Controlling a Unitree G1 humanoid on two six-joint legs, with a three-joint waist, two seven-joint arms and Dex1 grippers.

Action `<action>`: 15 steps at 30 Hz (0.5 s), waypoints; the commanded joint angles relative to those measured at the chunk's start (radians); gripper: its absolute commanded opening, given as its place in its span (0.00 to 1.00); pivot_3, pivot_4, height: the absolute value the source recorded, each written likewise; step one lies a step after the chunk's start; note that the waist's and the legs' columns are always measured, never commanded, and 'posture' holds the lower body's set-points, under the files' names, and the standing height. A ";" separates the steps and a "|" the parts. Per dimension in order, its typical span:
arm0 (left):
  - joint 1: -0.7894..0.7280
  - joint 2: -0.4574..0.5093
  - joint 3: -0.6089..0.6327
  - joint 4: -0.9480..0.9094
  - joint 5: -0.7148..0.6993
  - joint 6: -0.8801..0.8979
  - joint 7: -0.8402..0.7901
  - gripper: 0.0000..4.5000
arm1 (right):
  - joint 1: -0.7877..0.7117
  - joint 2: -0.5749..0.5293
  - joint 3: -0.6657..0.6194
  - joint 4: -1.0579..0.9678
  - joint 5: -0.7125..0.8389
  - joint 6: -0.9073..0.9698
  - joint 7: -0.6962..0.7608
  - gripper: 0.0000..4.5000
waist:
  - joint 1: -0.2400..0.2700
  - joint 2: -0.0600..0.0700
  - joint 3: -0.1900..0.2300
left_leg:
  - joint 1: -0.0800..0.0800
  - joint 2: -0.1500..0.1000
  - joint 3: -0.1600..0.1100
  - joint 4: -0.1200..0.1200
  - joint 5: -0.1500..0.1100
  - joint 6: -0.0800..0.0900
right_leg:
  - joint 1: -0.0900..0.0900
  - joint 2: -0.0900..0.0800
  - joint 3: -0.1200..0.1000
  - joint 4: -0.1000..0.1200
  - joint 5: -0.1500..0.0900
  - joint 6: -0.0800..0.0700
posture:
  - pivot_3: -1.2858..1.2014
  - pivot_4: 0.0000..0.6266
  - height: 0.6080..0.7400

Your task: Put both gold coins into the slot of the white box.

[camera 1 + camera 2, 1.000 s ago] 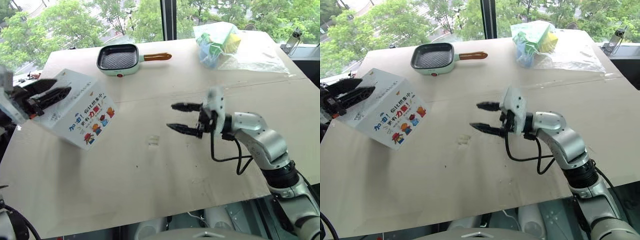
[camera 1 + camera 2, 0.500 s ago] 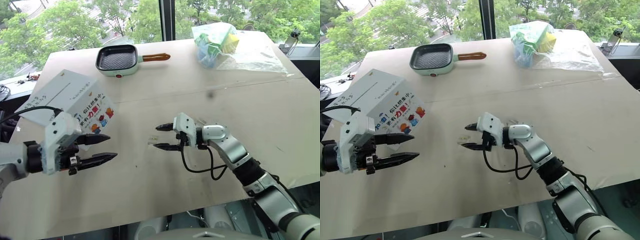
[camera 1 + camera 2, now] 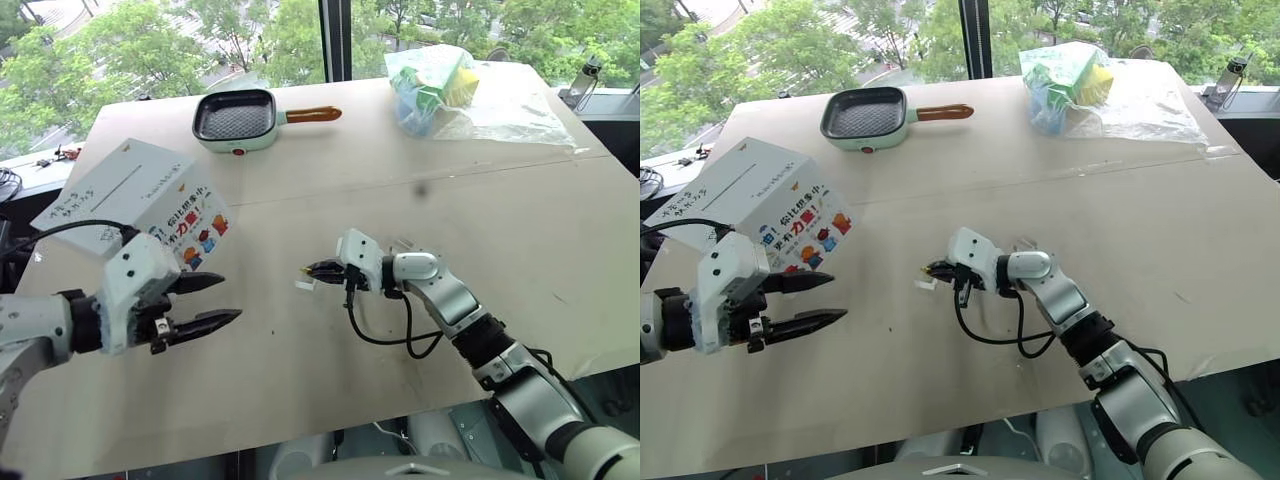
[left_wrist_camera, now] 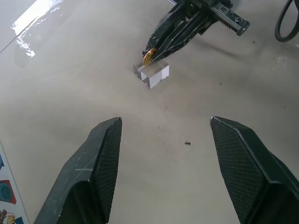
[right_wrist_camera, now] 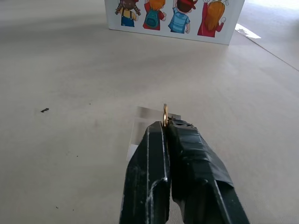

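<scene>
The white box point(image 3: 135, 205) stands on the table at the left, cartoon side facing me, with the thin dark slot point(image 3: 108, 186) across its top face. In front of the box, just above the table, my left gripper point(image 3: 228, 298) hangs open and empty, pointing toward the table's middle. There my right gripper point(image 3: 308, 270) is shut on a gold coin point(image 4: 148, 56), held on edge between the fingertips point(image 5: 159, 133). The coin point(image 5: 165, 113) sits at the top of a small clear block point(image 4: 152, 74) that rests on the table.
A pale green grill pan point(image 3: 237, 118) with an orange handle lies at the back. A clear plastic bag point(image 3: 440, 85) of colourful items sits at the back right. The table's front edge point(image 3: 300, 440) runs close below both arms.
My right gripper dropped toward the clear block and shut on the coin. My left gripper left the box and came down in front of it, still open.
</scene>
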 commanded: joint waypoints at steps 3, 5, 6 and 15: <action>-0.050 -0.128 -0.014 -0.010 -0.120 0.047 0.123 0.68 | 0.009 0.039 -0.080 -0.111 0.126 0.095 0.025 0.01 | 0.000 0.000 0.000 | 0.000 0.000 0.000 0.000 0.000 0.000 | 0.000 0.000 0.000 0.000 0.000 0.000 | 0.52 0.24 0.85; -0.095 -0.202 -0.018 0.006 -0.187 0.066 0.197 0.68 | 0.013 0.052 -0.117 -0.153 0.192 0.165 0.028 0.01 | 0.002 0.000 0.000 | 0.000 0.001 -0.001 0.000 0.000 -0.001 | 0.000 0.000 0.000 0.000 0.000 0.000 | 0.52 0.24 0.85; -0.118 -0.235 -0.021 0.015 -0.218 0.074 0.231 0.68 | 0.012 0.058 -0.131 -0.171 0.220 0.195 0.029 0.01 | 0.003 -0.001 0.000 | 0.000 0.001 -0.002 0.000 0.000 -0.001 | 0.001 0.000 0.000 -0.001 0.000 0.000 | 0.52 0.24 0.85; -0.255 -0.463 -0.079 0.013 -0.522 0.055 0.470 0.68 | 0.016 0.093 -0.220 -0.367 0.513 0.476 0.043 0.01 | 0.001 -0.002 -0.001 | -0.001 0.001 -0.002 0.003 0.000 -0.001 | 0.001 0.000 -0.001 0.000 0.000 0.000 | 0.52 0.24 0.85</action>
